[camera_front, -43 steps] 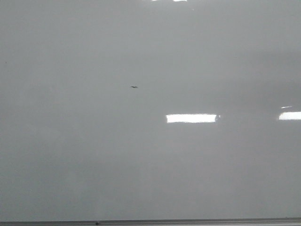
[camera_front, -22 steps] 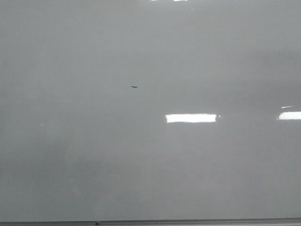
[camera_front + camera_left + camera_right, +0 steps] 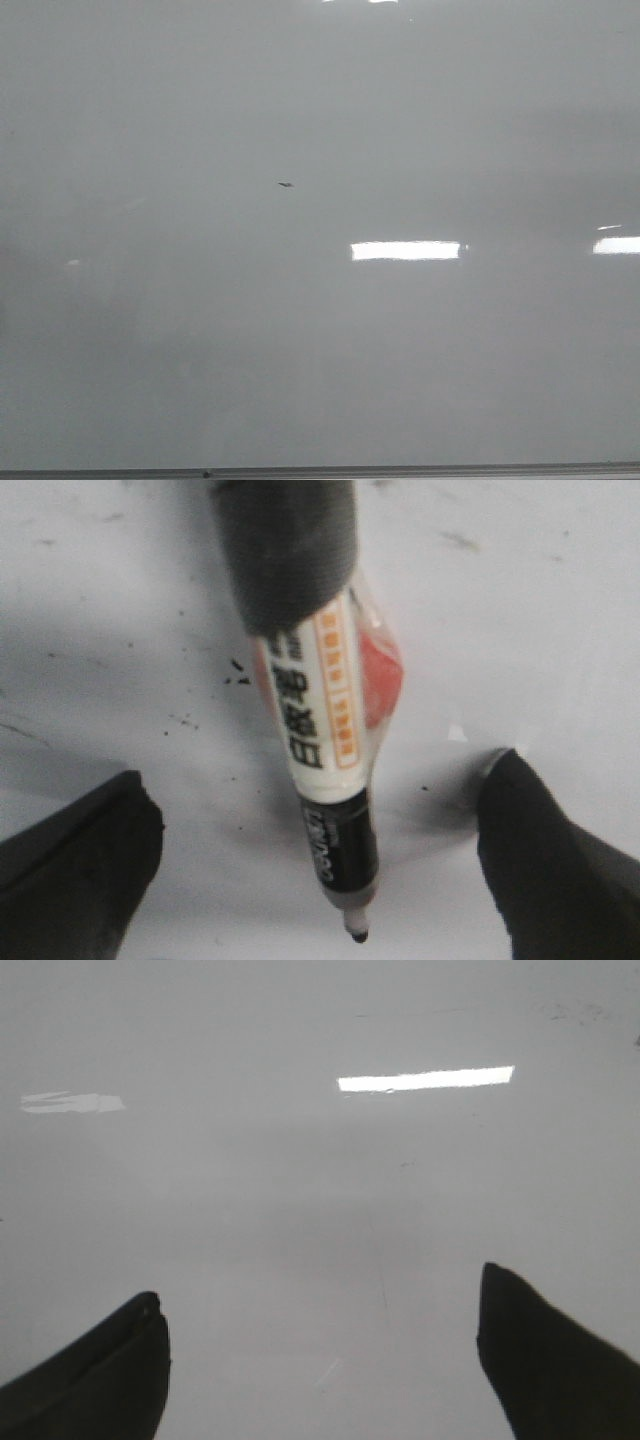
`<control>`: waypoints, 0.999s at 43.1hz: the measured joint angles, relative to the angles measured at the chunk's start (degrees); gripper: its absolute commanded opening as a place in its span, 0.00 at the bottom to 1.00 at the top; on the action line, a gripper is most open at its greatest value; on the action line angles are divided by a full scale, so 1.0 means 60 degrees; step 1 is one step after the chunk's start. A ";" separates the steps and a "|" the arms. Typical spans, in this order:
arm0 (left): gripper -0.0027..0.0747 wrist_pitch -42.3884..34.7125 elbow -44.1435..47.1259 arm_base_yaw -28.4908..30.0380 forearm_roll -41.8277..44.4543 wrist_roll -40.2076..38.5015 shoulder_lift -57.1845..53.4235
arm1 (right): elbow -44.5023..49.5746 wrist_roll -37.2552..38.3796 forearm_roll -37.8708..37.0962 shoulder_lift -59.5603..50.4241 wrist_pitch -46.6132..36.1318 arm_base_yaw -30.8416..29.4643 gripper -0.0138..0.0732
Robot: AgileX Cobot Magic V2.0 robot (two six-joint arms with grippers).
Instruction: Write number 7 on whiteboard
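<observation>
The whiteboard [image 3: 400, 120] fills the front view, glossy pale grey, with a thin grey frame edge [image 3: 400, 470] along the bottom. No number 7 shows on it, only a tiny dark speck [image 3: 286, 184]. Neither gripper shows in the front view. In the left wrist view my left gripper [image 3: 320, 775] is open wide around a white and black marker [image 3: 320, 710], whose uncapped black tip [image 3: 358, 936] points away from the camera. The fingers [image 3: 90, 850] stand apart from the marker. My right gripper [image 3: 320, 1285] is open and empty over the pale board [image 3: 320, 1190].
Bright rectangular light reflections [image 3: 405, 250] lie on the board at the right. The white surface [image 3: 120, 610] under the marker carries small black specks. A dark ribbed sleeve [image 3: 285, 550] covers the marker's near end.
A faint dim shade has spread over the board's lower left in the front view. The speck and the reflections have stayed in place.
</observation>
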 measured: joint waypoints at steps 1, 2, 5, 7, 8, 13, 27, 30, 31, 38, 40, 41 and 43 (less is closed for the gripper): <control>0.53 -0.0041 0.0000 0.0000 0.0000 0.0000 0.0000 | 0.0000 0.0000 0.0000 0.0000 0.0000 0.0000 0.90; 0.47 -0.0090 0.0000 0.0000 0.0000 0.0000 0.0000 | 0.0000 0.0000 0.0000 0.0000 0.0000 0.0000 0.90; 0.34 -0.0177 0.0000 0.0000 0.0000 0.0000 0.0005 | 0.0000 0.0000 0.0000 0.0000 0.0000 0.0000 0.90; 0.26 -0.0218 0.0000 0.0000 0.0000 0.0000 0.0005 | 0.0000 0.0000 0.0000 0.0000 0.0000 0.0000 0.90; 0.22 -0.0218 0.0000 0.0000 0.0000 0.0000 0.0021 | 0.0000 0.0000 0.0000 0.0000 0.0000 0.0000 0.90; 0.06 -0.0196 0.0000 0.0000 0.0000 0.0000 0.0021 | 0.0000 0.0000 0.0000 0.0000 0.0000 0.0000 0.90; 0.02 0.3963 -0.1018 -0.0456 0.0444 0.0487 -0.0477 | 0.0000 0.0000 0.0000 0.0000 0.0185 0.0000 0.90; 0.02 0.4976 -0.1468 -0.1088 0.0516 0.1045 -0.0712 | 0.0000 0.0000 0.0000 0.0014 0.0407 0.0000 0.90; 0.02 0.5374 -0.1675 -0.1321 0.0537 0.1240 -0.0800 | -0.0004 0.0000 0.0000 0.0052 0.0521 0.0000 0.90; 0.02 0.6844 -0.2636 -0.3514 0.0578 0.2891 -0.1226 | -0.0324 -0.0078 0.0120 0.0500 0.1426 0.0067 0.90; 0.02 0.6961 -0.2765 -0.4275 0.0578 0.3467 -0.1360 | -0.0555 -0.0297 0.0288 0.0701 0.1689 0.0175 0.90; 0.02 0.6985 -0.2791 -0.4491 0.0578 0.3636 -0.1435 | -0.0670 -0.0446 0.0348 0.0818 0.1844 0.0250 0.90; 0.02 0.7031 -0.2841 -0.5248 0.0578 0.4227 -0.1611 | -0.0917 -0.0811 0.0650 0.1060 0.2218 0.0428 0.90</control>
